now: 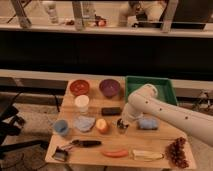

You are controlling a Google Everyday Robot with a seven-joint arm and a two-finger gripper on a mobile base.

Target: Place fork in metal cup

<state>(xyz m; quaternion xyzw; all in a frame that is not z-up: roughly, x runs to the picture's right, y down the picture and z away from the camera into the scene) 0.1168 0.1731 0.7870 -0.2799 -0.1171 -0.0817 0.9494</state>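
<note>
Above one metal cup [121, 126] hangs one gripper [123, 120].

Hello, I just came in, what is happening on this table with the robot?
A white robot arm reaches in from the right over a wooden table set with many small items. Its pincer is down right above the metal cup, which stands near the table's middle between an orange fruit and a blue sponge. The arm covers that spot, so the fork cannot be made out here. Two bowls and a green bin sit behind.
</note>
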